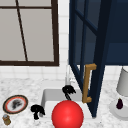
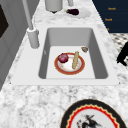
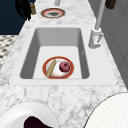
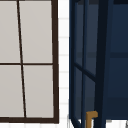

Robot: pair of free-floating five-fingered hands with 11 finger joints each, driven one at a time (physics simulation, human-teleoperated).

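The right hand [image 1: 68,90] hung above the sink [image 1: 47,96], just left of the open cabinet door [image 1: 100,62] and its wooden handle [image 1: 87,83]; its fingers were loosely curled and held nothing. The left hand [image 1: 37,110] floated over the counter beside a patterned plate [image 1: 15,104], fingers bent downward, also empty. To grip the handle well, I judged the right hand should open first, approach sideways and close round its middle.

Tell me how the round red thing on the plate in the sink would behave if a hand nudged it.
The round red thing looks ball-shaped, so it would probably roll. The plate has a shallow rim that may stop it, and the stick-like piece lies beside it, likely blocking that side.
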